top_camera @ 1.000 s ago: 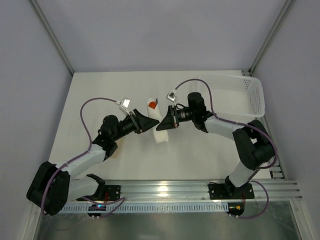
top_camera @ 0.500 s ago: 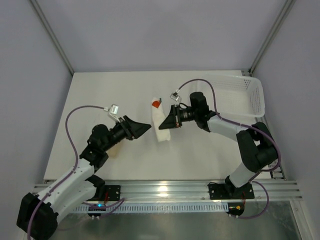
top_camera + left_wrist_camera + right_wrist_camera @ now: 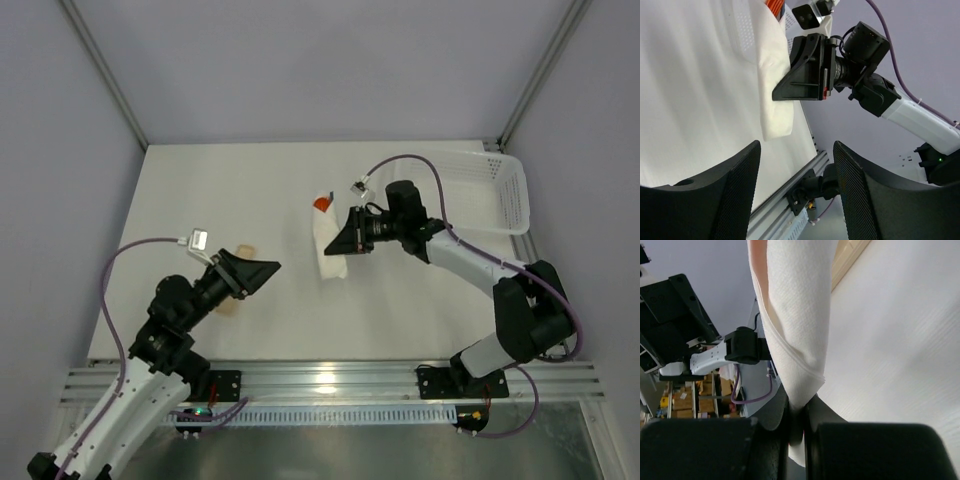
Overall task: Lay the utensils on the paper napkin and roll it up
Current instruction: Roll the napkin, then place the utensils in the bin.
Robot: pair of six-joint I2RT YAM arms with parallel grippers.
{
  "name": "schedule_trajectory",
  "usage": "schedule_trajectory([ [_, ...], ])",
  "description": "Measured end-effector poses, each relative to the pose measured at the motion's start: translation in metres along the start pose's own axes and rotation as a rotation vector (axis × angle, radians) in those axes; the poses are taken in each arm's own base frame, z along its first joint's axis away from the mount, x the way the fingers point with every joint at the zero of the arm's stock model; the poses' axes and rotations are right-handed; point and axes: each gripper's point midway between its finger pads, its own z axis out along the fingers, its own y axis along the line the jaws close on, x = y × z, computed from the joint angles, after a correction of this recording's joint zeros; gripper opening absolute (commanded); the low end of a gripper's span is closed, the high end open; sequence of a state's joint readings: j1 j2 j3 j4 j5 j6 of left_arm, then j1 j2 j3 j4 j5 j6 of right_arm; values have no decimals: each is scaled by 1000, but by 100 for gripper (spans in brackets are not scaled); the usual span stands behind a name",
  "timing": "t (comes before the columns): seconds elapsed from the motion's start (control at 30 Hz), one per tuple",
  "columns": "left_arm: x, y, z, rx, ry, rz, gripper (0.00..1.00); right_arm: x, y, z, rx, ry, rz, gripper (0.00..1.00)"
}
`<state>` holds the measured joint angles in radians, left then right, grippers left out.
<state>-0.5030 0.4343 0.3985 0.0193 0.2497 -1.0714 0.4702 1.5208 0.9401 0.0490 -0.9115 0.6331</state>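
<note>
White paper napkin, centre frame, looks light and crushable: your right claw pinches its edge, left claw gapes empty. Hold mid-roll, gently.

Paper napkin held above the table (utensils in its far end), basket well right, farther back.

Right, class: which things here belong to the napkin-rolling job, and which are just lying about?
Job: napkin, rolled; orange spoon poking from its far end; right gripper pinching the roll.
Lying about: basket; beige piece.
</note>
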Motion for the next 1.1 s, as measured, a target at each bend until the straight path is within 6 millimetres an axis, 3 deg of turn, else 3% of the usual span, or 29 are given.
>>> schedule_trajectory([
  [0.23,-5,-8,-27,-71,-7,-38,61,-11,4,-18,130,-83,19,3],
  [0.47,-9,-15,-41,-101,-14,-43,61,-48,10,-41,212,-223,30,3],
  [0.83,-4,-4,-36,-178,29,-61,62,-117,-6,-91,357,-496,171,4],
  [1.1,-7,-9,-24,-198,63,-62,63,-170,-23,-135,475,-788,348,3],
])
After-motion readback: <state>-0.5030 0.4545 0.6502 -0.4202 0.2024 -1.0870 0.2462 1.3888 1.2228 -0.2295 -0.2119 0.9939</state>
